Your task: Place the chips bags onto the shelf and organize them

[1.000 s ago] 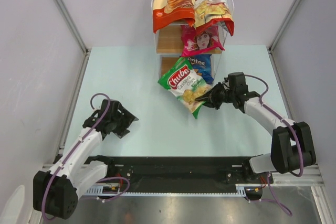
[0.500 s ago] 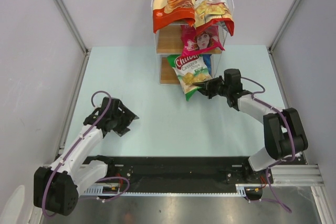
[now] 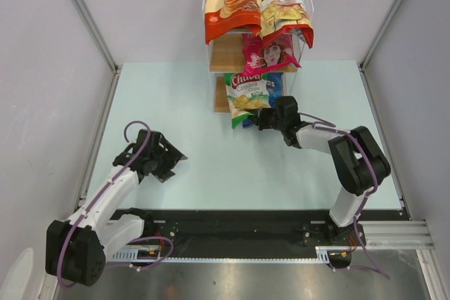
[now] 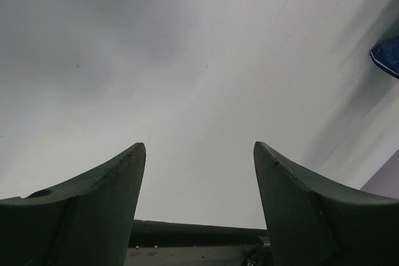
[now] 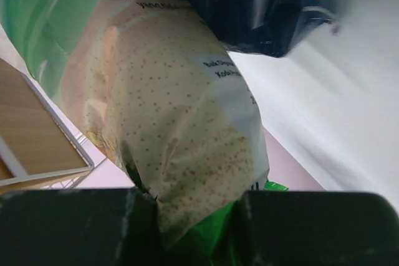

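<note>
Five chip bags [image 3: 247, 93] in all: one orange bag [image 3: 228, 1], one red bag [image 3: 285, 12], one pink bag [image 3: 271, 53], one green bag [image 3: 246, 88] and one blue bag [image 3: 276, 83]. Two of them, the red and the green, carry the word Chuba. One shelf [image 3: 225, 54], with two wooden boards [image 3: 222, 98] showing. Two robot arms, a left arm [image 3: 105, 198] and a right arm [image 3: 351, 166]. Two grippers, the left gripper [image 4: 199, 146] and the right gripper [image 3: 260, 119], each with two fingers [image 4: 93, 197], four altogether. One table [image 3: 197, 138].
</note>
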